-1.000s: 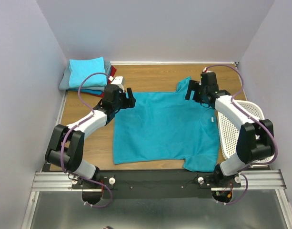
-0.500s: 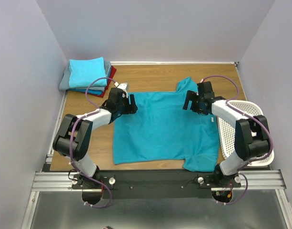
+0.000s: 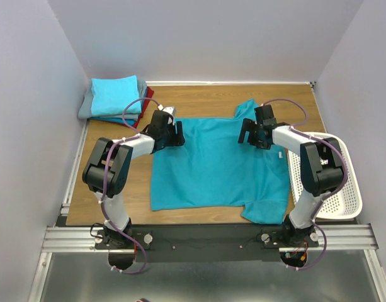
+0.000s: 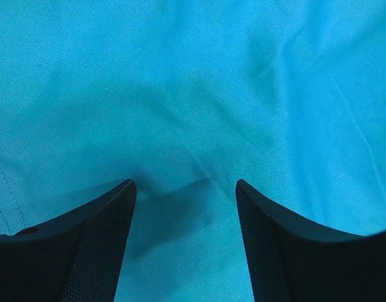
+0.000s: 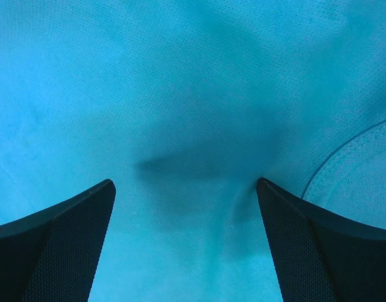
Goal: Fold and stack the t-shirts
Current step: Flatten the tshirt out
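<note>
At the far left corner of the brown wooden table [image 3: 199, 100] sits a stack of folded cloth t-shirts [image 3: 116, 97] — light turquoise on top, grey and dark red edges showing beneath. Just right of it, the left gripper [image 3: 172, 133] is down on the far left hem corner of the plain teal-blue short-sleeved cloth t-shirt [image 3: 211, 170], which lies spread flat mid-table. The left wrist view shows its jaws apart, with a small pucker of cloth between the tips and nothing pinched. The right gripper [image 3: 248, 133] mirrors it on the far right shoulder, jaws likewise spread. A white perforated plastic basket [image 3: 344, 189] stands at the right edge.

The step in hand looks like sliding the flat shirt toward the back of the table. Next, both grippers need to keep sliding the fabric back — then lift off it.
</note>
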### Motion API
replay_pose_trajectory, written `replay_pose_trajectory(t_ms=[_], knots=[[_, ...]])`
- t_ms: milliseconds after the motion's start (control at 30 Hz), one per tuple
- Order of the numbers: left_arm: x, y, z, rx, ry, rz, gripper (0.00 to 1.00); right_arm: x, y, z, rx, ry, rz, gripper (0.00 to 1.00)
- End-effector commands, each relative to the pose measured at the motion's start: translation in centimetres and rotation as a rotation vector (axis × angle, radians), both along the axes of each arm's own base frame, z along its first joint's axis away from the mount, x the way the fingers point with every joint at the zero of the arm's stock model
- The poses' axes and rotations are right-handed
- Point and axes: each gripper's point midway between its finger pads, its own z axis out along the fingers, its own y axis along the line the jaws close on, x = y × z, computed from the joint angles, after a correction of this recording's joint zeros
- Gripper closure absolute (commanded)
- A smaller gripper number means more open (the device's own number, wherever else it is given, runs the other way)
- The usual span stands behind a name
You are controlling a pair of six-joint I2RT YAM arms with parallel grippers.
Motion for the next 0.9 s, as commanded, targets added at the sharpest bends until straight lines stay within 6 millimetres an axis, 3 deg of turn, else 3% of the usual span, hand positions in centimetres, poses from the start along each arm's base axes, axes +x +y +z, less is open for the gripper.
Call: replay_pose_trajectory(t_ms=[0, 167, 467, 567, 700, 867], knots=[[-1.6, 1.3, -3.8, 0.100, 0.130, 0.016, 0.27, 0.2, 0.6, -2.0, 0.016, 0.055, -0.005, 0.00], [-0.9, 1.3, -4.5, 0.117, 0.153, 0.019, 0.27, 2.1, 0.7, -2.7, 0.007, 0.054, -0.024, 0.00], [2.9, 2.7, -2.5, 0.073, 0.117, 0.055, 0.27, 5.0, 1.8, -2.5, 0.022, 0.040, 0.003, 0.00], [4.8, 2.6, -0.8, 0.076, 0.081, 0.054, 0.27, 6.1, 2.6, -1.8, 0.029, 0.026, 0.060, 0.00], [6.7, 2.1, 1.9, 0.074, 0.029, 0.046, 0.27, 7.6, 3.0, 0.9, 0.031, -0.032, 0.099, 0.00], [7.5, 2.2, 5.6, 0.078, -0.041, 0.053, 0.27, 8.1, 3.2, 6.6, 0.041, -0.145, 0.135, 0.00]])
